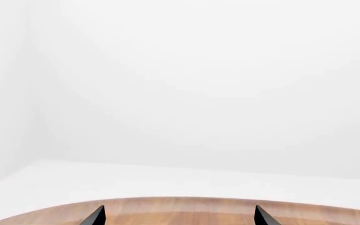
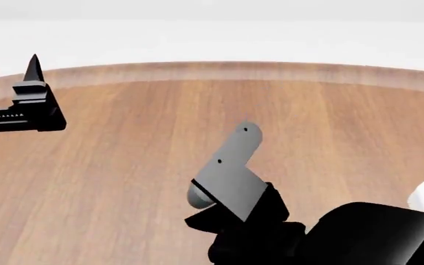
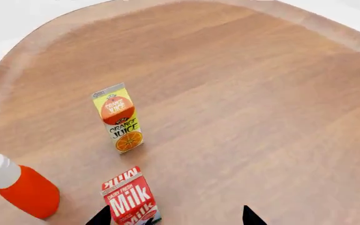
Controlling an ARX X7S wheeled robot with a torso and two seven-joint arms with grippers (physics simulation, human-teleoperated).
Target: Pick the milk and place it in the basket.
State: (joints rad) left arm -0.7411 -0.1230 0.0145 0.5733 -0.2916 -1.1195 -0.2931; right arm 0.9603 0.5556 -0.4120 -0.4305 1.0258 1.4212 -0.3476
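Approach step, nothing grasped yet. Right gripper (image 3: pixel 175 216) spread open and empty, above the small red-topped gable milk carton (image 3: pixel 130 199) standing on the brown wooden table (image 3: pixel 255 117). Next: shift over carton, descend, close.

Black arms, grey screwed bracket (image 2: pixel 231 171), pointed black end effector (image 2: pixel 33 69) fingertips

Reds, oranges and wood grain
Red milk (image 3: pixel 130 201) with white lettering; orange-and-yellow juice carton (image 3: pixel 118 117); orange bottle (image 3: pixel 18 186), white cap; brown wood-grain worktop (image 3: pixel 261 108); white surroundings.
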